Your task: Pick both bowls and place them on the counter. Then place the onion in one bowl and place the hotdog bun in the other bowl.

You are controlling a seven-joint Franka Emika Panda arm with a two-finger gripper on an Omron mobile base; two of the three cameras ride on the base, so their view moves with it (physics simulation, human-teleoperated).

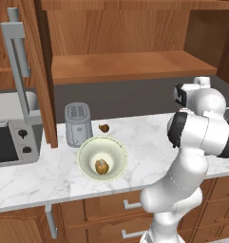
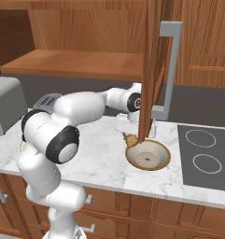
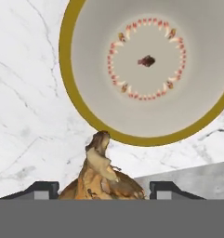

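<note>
Onion (image 3: 100, 179) between fingertips (image 3: 41, 189), tan-brown bowl (image 3: 85, 116) just beyond

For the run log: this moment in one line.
end effector: holding onion | onion: beside tan bowl rim | tan bowl: empty

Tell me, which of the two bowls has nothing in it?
The shallower tan-brown bowl beside the cooktop: its beige inside shows just a painted ring. The deeper cream-white bowl by the toaster has a brown item in it.
</note>
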